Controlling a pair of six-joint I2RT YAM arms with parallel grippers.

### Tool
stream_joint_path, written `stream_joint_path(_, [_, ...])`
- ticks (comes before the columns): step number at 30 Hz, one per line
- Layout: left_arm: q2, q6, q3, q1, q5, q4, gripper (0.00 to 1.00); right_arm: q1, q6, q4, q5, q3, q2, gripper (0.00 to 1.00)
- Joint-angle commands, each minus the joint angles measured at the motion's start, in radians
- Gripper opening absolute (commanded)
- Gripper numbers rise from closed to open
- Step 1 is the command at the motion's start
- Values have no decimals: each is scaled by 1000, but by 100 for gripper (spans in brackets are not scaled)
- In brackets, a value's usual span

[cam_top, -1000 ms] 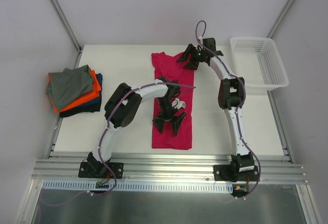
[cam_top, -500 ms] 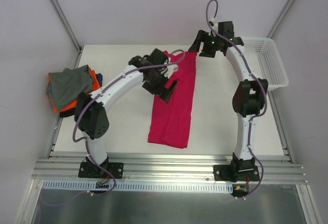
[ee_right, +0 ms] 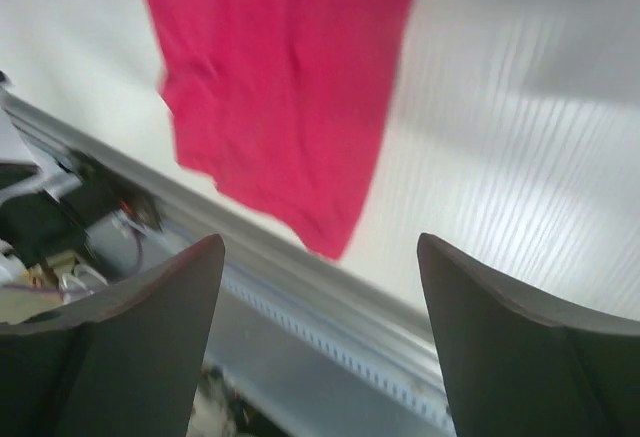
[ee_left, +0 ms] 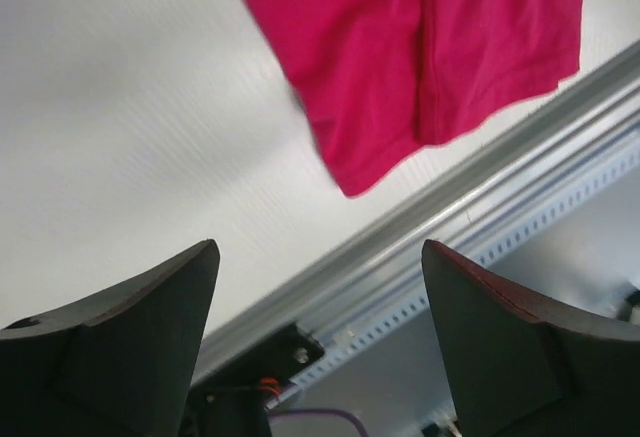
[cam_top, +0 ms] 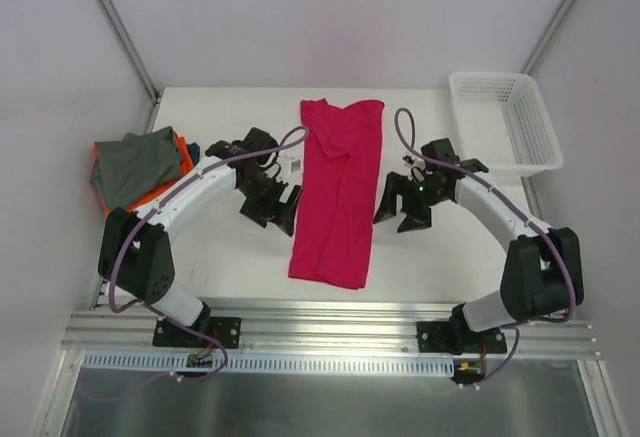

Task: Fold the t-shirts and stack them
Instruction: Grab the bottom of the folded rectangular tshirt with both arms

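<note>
A magenta-pink t-shirt [cam_top: 338,193] lies folded into a long narrow strip down the middle of the table, its near hem showing in the left wrist view [ee_left: 430,47] and the right wrist view [ee_right: 285,87]. A pile of t-shirts sits at the left edge: a grey one [cam_top: 135,162] on top, an orange one [cam_top: 181,160] under it, dark navy cloth [cam_top: 192,148] barely showing. My left gripper [cam_top: 273,207] hangs open just left of the pink strip, holding nothing. My right gripper [cam_top: 401,209] hangs open just right of it, also holding nothing.
A white mesh basket [cam_top: 505,122] stands at the back right corner. An aluminium rail [cam_top: 330,322] runs along the table's near edge, seen past both sets of fingers in the wrist views.
The right gripper has come back from the shirt's far end to its middle, and the left has moved off the shirt to its left side. The pink shirt now lies as a flat narrow strip, its collar end laid down.
</note>
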Motion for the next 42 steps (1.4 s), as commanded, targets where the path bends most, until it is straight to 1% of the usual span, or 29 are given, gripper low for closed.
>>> stream_joint_path(1, [-106,-66,-135,56,189,7,82,76,48,-32,22,-112,-149,81])
stream_joint_path(3, [-129,-101,-196,97,237,30,76,90,71,-21,12,-152,-186,79])
stream_joint_path(4, [-146,-114,-242,111,258,38,72,90,100,-23,3,-166,-211,71])
stream_joint_path(6, [-155,-149,-284,148,301,55,70,90,132,-27,-26,-221,-231,66])
stream_joint_path(8, [-155,-181,-305,156,349,85,70,90,183,-14,-46,-296,-260,67])
stream_joint_path(10, [-164,-229,-373,156,387,145,71,92,234,28,-46,-362,-287,71])
stream_joint_path(11, [-172,-299,-403,156,419,185,74,90,287,39,-43,-392,-298,72])
stream_joint_path(12, [-181,-337,-439,156,459,279,74,92,304,43,-28,-446,-303,73])
stream_joint_path(13, [-196,-371,-506,156,473,321,74,90,323,51,-24,-469,-304,74])
stream_joint_path(15, [-201,-433,-581,156,466,406,74,89,355,53,-26,-518,-294,74])
stream_joint_path(17, [-210,-462,-617,156,463,444,74,90,390,124,-49,-554,-265,74])
stream_joint_path(18, [-213,-474,-649,156,452,490,73,90,442,163,-69,-586,-249,75])
stream_joint_path(19, [-219,-506,-666,156,447,518,73,92,467,248,-69,-601,-236,74])
stream_joint_path(21, [-225,-531,-701,156,447,578,72,92,531,330,-60,-618,-200,74])
stream_joint_path(22, [-225,-540,-709,156,435,584,72,92,551,402,-64,-626,-188,74])
stream_joint_path(25, [-198,-536,-712,161,432,596,72,98,585,473,-74,-608,-144,74])
stream_joint_path(31, [-101,-569,-683,162,438,635,70,112,628,549,-72,-592,-84,69])
stream_joint_path(34, [-65,-576,-664,162,444,641,69,124,653,553,-80,-584,-70,68])
stream_joint_path(42, [-38,-594,-657,161,447,648,68,190,700,553,-115,-575,-62,63])
